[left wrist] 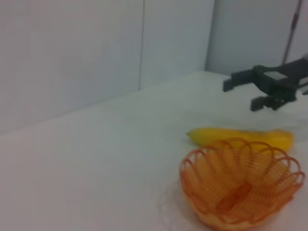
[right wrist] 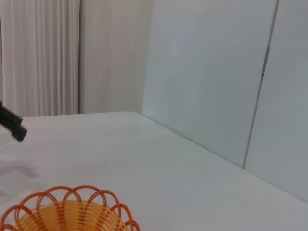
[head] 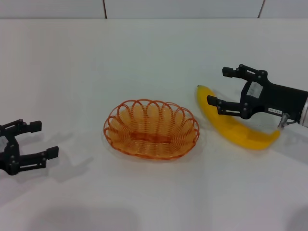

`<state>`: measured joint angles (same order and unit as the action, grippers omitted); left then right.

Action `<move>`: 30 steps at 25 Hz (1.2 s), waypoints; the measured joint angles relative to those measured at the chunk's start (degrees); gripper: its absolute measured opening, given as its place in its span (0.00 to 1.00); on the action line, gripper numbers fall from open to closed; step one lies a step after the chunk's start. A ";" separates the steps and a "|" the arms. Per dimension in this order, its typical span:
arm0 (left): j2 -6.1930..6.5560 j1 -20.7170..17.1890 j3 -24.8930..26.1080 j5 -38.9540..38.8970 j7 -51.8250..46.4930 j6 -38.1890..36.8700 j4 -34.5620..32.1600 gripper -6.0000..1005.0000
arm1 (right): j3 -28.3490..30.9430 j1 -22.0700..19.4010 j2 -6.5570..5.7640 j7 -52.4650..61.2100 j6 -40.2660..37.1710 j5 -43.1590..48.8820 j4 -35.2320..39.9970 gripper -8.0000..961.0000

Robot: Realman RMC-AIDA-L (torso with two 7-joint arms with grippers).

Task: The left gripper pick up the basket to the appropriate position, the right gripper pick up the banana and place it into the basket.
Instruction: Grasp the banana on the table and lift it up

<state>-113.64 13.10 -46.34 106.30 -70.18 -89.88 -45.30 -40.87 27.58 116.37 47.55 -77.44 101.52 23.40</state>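
The orange looped-wire basket sits empty at the middle of the white table; it also shows in the left wrist view and the right wrist view. The yellow banana lies on the table just right of the basket, dark tip pointing away from me; in the left wrist view the banana lies behind the basket. My right gripper is open, hovering above the banana's far half, holding nothing. My left gripper is open and empty at the left edge, well clear of the basket.
The white table runs back to a pale panelled wall. Nothing else stands on it.
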 joint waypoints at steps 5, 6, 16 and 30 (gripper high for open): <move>0.85 1.70 -0.01 0.40 1.06 -0.14 2.86 0.87 | -0.07 -1.01 0.02 2.23 -0.78 0.07 1.67 0.91; 0.81 1.81 0.02 0.40 1.23 -0.02 2.90 0.87 | -0.22 -1.37 0.06 3.32 -1.37 0.19 2.65 0.91; 0.41 3.78 1.44 0.41 1.81 0.67 4.08 0.87 | -0.93 -0.95 0.31 35.94 -8.55 16.89 23.40 0.91; 0.58 6.29 1.52 0.17 2.16 2.17 6.63 0.87 | -11.76 6.38 0.36 53.67 -9.96 34.57 33.82 0.91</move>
<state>-113.06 19.39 -44.82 106.47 -68.01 -87.71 -38.67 -52.63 33.96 116.72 101.23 -87.40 136.09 57.22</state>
